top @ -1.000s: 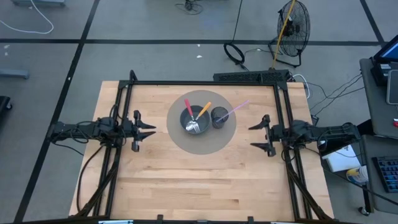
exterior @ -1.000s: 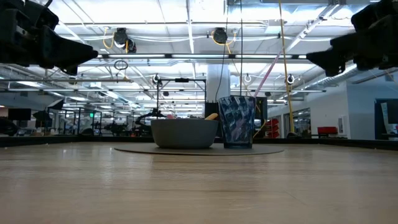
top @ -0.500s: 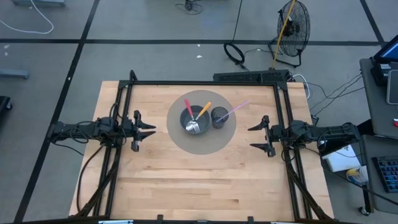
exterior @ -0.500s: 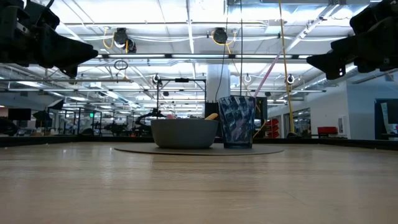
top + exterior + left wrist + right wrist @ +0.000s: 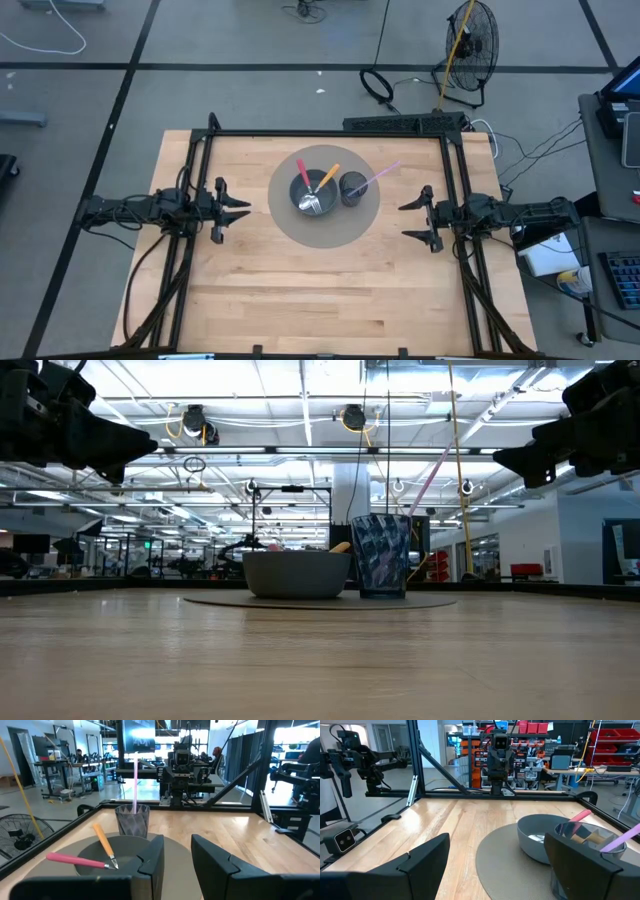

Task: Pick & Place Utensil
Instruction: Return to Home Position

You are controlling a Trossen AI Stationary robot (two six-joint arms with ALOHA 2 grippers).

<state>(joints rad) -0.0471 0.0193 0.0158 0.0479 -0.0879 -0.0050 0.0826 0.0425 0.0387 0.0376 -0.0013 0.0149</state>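
Pink straw (image 5: 383, 173) stands in glass (image 5: 351, 190), well apart from right pincer (image 5: 404, 221).

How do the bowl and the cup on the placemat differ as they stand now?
The bowl is low and wide; the cup is taller and narrower. The bowl is opaque; the cup is see-through. The bowl holds a pink-handled utensil and an orange-handled utensil; the cup holds a pink straw. Both stand upright, side by side, on the round grey placemat.
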